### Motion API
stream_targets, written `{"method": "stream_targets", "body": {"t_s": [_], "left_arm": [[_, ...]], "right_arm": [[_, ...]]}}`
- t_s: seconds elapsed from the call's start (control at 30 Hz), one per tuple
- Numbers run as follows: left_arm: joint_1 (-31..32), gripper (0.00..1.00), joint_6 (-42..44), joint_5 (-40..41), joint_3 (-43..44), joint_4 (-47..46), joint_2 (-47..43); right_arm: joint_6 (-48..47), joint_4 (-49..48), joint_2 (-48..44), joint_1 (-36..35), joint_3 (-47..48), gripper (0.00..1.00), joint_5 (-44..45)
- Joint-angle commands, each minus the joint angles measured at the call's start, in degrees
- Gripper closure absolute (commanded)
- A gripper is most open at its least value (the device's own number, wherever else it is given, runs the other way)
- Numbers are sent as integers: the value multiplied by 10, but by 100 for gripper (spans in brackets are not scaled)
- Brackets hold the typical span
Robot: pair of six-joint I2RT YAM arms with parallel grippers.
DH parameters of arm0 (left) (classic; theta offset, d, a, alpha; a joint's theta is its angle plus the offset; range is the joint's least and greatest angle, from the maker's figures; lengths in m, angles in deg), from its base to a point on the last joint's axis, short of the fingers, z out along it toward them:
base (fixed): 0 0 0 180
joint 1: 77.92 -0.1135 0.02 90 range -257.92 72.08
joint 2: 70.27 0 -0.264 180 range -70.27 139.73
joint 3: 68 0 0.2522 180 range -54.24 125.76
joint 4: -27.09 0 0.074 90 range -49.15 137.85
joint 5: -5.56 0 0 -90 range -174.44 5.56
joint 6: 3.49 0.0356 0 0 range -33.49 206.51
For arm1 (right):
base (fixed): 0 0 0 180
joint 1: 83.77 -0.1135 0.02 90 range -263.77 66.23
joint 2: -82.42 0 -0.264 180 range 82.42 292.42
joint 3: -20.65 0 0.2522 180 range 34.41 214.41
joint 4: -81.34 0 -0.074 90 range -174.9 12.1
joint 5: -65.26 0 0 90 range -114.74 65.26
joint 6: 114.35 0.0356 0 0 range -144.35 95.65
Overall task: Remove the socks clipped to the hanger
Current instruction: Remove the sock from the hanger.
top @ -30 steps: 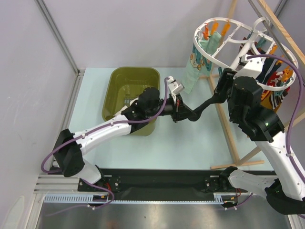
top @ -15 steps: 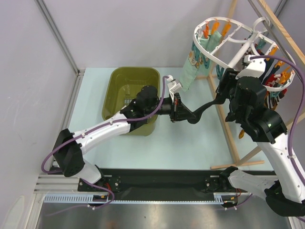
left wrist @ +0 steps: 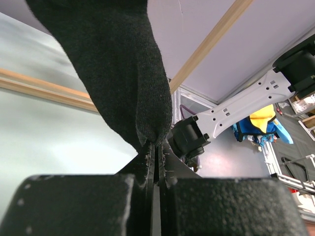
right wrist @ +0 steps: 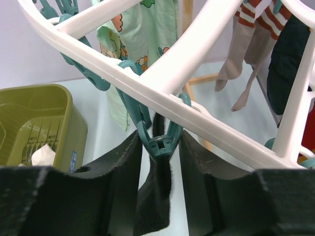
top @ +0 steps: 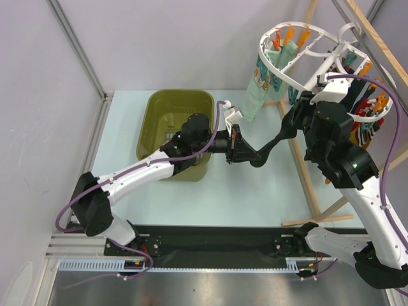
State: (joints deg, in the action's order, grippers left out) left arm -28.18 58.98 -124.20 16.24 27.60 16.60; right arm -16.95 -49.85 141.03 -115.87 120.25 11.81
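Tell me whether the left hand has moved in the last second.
Yes. The left hand, shut on the black sock, shifted slightly; the right hand pinches the teal peg.

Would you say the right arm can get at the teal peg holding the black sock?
Probably yes: the right gripper brackets the teal peg under the hanger, seemingly touching it; the left gripper pinches the black sock.

Pale mint table, plain lilac walls, light wooden rack at right.
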Motion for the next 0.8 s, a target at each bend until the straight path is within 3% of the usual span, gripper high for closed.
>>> {"method": "stream_targets", "body": {"t_s": [0.0,0.13,0.23,0.27,0.77], "left_arm": [[-6,100,-7,-20,0,-29,-21],[-7,100,-7,-21,0,-30,-20],[-7,100,-9,-21,0,-31,-18],[-7,100,-9,-21,0,-31,-18],[-16,100,-2,7,-25,-11,-20]], "right_arm": [[-15,-33,-2,3,-1,63,-4],[-12,-32,-4,3,0,77,-2],[-11,-29,-8,3,-2,91,-3],[-10,-27,-9,3,-3,100,-2],[4,-19,-21,5,-2,100,-9]]}}
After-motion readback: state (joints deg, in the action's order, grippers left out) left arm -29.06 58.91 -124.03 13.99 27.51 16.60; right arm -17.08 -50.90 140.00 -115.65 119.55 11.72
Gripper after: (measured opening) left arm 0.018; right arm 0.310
